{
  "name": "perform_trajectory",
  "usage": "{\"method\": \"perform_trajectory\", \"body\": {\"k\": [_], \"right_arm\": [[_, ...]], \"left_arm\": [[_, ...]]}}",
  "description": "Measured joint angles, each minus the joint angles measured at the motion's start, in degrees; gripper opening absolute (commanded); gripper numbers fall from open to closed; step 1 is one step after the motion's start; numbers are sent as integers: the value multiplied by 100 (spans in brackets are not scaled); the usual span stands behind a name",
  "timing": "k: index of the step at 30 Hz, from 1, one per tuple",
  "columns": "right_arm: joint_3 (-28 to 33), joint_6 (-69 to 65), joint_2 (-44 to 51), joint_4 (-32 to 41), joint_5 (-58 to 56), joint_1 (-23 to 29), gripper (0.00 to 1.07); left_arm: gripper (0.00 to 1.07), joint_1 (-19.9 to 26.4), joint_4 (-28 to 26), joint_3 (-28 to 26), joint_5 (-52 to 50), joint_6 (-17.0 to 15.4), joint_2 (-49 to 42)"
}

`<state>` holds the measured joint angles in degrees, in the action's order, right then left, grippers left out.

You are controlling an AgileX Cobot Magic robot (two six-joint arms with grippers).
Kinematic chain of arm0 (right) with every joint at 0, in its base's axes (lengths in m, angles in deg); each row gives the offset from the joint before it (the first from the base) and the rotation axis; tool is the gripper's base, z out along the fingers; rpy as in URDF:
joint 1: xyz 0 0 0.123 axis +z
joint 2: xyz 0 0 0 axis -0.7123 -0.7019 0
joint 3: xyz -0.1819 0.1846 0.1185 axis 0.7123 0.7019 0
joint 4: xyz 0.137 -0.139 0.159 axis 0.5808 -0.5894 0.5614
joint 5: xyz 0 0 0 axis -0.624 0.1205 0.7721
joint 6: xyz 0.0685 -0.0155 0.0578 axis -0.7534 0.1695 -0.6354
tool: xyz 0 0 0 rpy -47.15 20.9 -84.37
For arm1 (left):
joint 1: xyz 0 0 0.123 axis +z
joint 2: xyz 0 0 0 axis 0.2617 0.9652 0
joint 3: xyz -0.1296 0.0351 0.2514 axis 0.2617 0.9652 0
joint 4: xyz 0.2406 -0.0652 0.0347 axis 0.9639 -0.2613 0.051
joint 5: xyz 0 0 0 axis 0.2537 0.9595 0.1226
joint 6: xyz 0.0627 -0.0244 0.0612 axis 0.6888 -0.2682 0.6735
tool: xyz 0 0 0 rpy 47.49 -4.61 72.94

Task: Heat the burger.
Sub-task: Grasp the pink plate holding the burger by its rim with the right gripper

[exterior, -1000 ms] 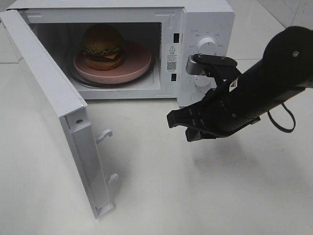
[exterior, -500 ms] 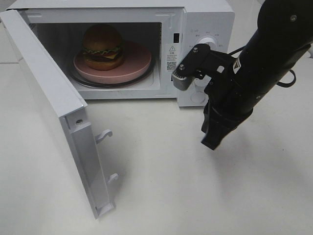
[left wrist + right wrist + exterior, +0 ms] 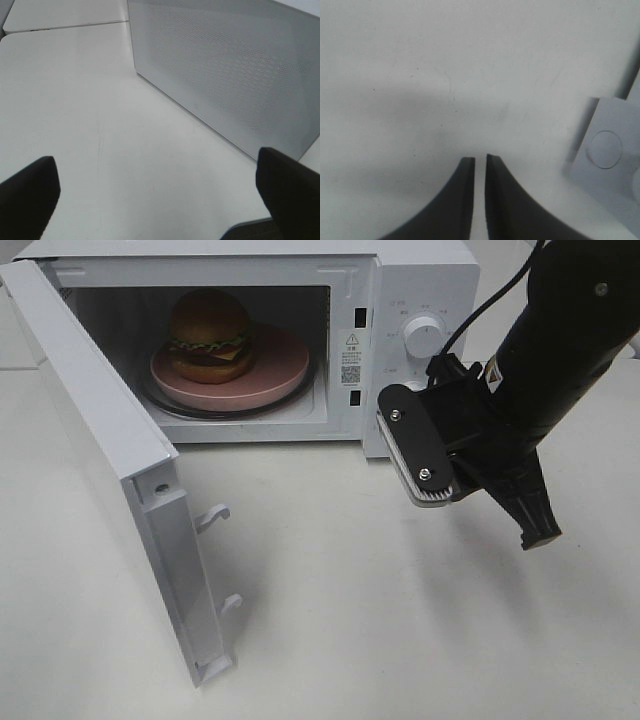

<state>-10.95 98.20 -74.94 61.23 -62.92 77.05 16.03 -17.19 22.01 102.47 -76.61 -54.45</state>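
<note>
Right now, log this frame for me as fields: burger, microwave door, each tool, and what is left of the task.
burger: upright on the pink plate, inside the microwave
door: swung wide open
left tool: open wide, empty, over the table
right tool: all but shut, a thin slit between its jaws, empty, pointing down in front of the microwave's control side
left to do: door not yet closed; dial not yet touched
</note>
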Motion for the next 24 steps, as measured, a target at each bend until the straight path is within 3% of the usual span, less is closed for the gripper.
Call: {"method": "perform_trajectory", "body": {"k": [7, 9, 10, 11, 12, 13, 14, 17, 24], "right_arm": [[0, 246, 0, -172, 481, 0, 28], [0, 286, 0, -189, 888, 0, 46], [0, 286, 0, -189, 888, 0, 46], [0, 286, 0, -201, 1163, 0, 60], [0, 292, 0, -201, 1289, 0, 66], [0, 292, 0, -201, 1289, 0, 66], [0, 292, 0, -201, 1478, 0, 78], [0, 292, 0, -201, 1765, 0, 90], [-178, 292, -212, -206, 2011, 0, 92]], "left_arm": [[100, 0, 0, 0, 0, 0, 0], [100, 0, 0, 0, 0, 0, 0], [100, 0, 0, 0, 0, 0, 0], [100, 0, 0, 0, 0, 0, 0], [100, 0, 0, 0, 0, 0, 0], [100, 0, 0, 0, 0, 0, 0], [100, 0, 0, 0, 0, 0, 0], [100, 0, 0, 0, 0, 0, 0], [100, 0, 0, 0, 0, 0, 0]]}}
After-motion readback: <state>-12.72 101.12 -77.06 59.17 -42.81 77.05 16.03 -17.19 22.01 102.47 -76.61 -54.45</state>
